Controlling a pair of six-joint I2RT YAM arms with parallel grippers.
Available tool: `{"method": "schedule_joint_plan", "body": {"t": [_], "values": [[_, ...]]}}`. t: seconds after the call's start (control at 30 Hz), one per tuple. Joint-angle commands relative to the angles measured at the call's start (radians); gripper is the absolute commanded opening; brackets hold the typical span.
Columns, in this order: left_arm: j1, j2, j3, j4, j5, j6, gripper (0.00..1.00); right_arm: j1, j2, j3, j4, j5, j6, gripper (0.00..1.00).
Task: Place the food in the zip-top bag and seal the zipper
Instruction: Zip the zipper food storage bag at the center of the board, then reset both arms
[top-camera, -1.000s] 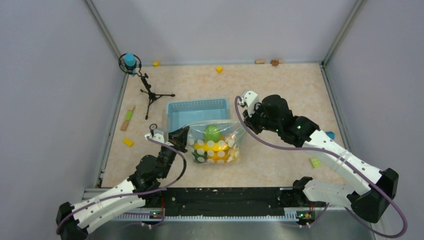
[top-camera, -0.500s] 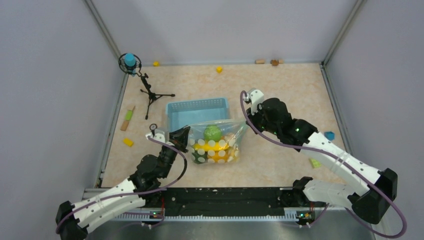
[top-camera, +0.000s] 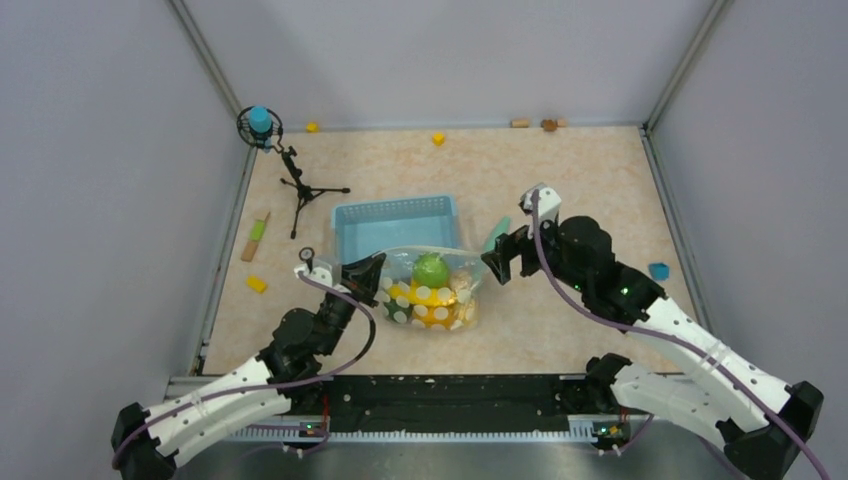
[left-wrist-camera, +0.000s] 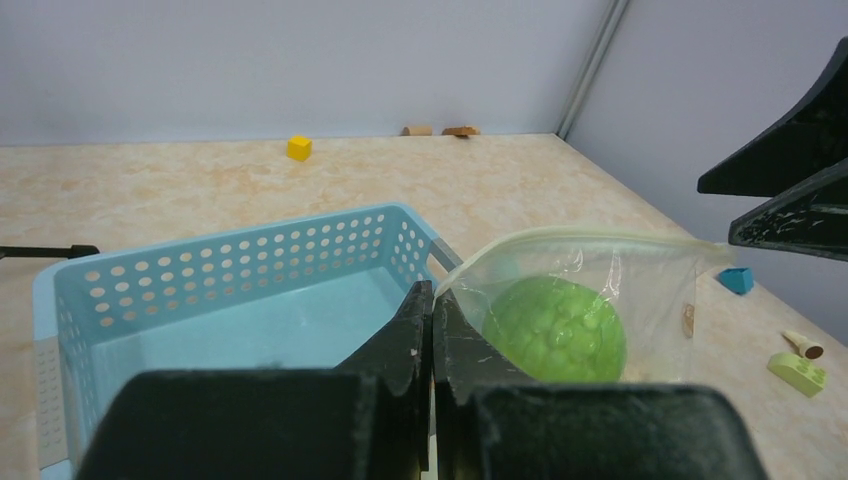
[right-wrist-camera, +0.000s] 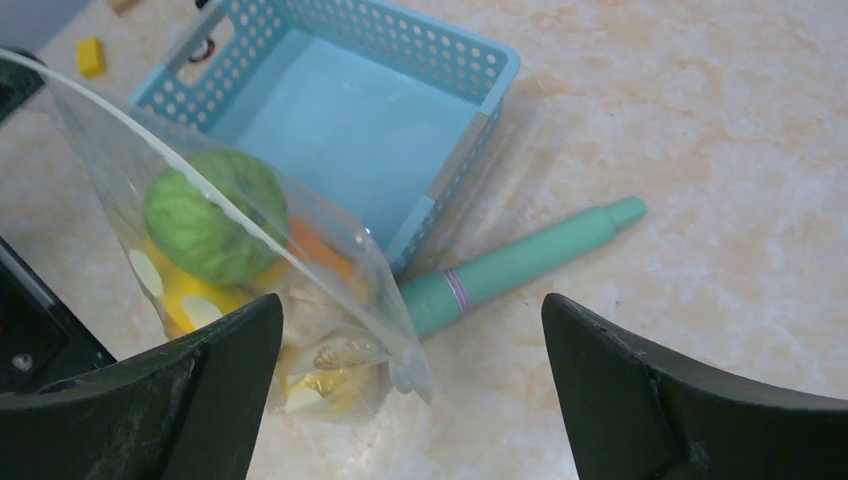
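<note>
Left tool (left-wrist-camera: 431, 300) pinches the zip-top bag (left-wrist-camera: 655, 290) rim; right tool (top-camera: 500, 260) hovers wide open

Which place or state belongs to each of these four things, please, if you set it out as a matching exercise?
Things:
1. left end effector
2. right end effector
3. green toy fruit
4. teal pen

Places or states:
a. open, holding nothing
b. inside the zip-top bag
c. lying flat beside the blue basket
d. shut on that bag's rim

Pairs: 1-d, 2-a, 3-b, 4-c
</note>
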Motion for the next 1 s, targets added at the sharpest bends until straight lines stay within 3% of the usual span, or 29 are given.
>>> {"method": "schedule_joint_plan", "body": {"t": [0.0,0.13,0.2,0.33,0.43,0.73,0.97], "values": [[0.005,0.028,0.034,0.045,-0.019,-0.035,0.0,-0.008,-0.073,-0.054,0.176,0.067,0.18,0.99],[0.005,0.078,0.068,0.016,-0.093,-0.083,0.0,-0.008,-0.105,-0.082,0.156,0.254,0.3,0.99],[0.005,0.111,0.095,-0.026,-0.13,-0.11,0.03,-0.008,-0.109,-0.098,0.136,0.43,0.373,0.99],[0.005,0.144,0.155,-0.112,-0.142,-0.154,0.52,-0.01,-0.084,-0.108,0.077,0.636,0.437,0.99],[0.005,0.14,0.19,-0.177,-0.108,-0.166,0.69,-0.011,-0.064,-0.11,0.066,0.697,0.456,0.99],[0.005,0.048,0.26,-0.355,0.019,-0.251,0.8,-0.011,-0.051,-0.123,0.199,0.692,0.356,0.99],[0.006,0.043,0.469,-0.661,-0.128,-0.395,0.8,-0.012,-0.098,-0.159,0.204,0.677,0.289,0.99]]}}
